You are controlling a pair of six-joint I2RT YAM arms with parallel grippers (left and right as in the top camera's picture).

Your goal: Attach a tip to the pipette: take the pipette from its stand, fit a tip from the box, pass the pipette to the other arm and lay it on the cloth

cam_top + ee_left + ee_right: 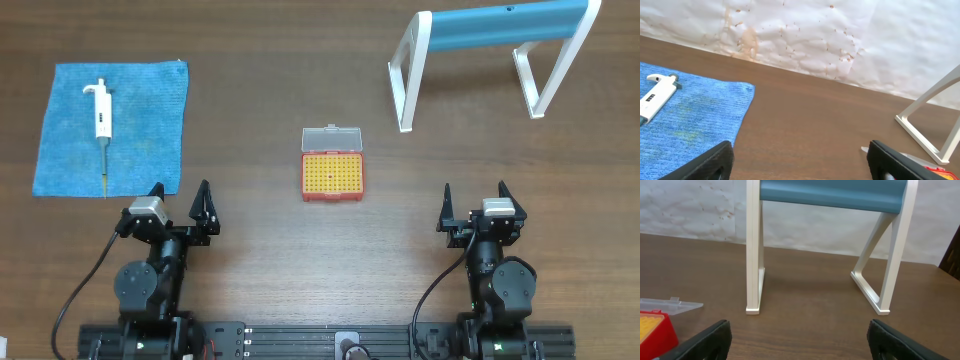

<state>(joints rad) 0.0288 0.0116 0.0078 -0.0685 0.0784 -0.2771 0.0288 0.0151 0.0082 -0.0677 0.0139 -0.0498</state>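
Note:
The white pipette point(101, 118) lies on the blue cloth point(140, 140) at the far left, a yellow tip on its near end; the left wrist view shows its white body point(656, 95) on the cloth point(700, 120). The red tip box point(332, 176) with yellow tips sits mid-table, lid open; one corner point(652, 327) appears in the right wrist view. The white and blue stand point(500, 50) at the far right holds nothing. My left gripper point(181, 202) rests open near its base, just in front of the cloth. My right gripper point(475, 201) rests open near its base.
Bare wooden tabletop point(260, 90) stretches between cloth, box and stand. The stand's white legs point(754, 255) rise ahead of the right gripper. A pale papered wall point(840, 35) backs the table's far edge.

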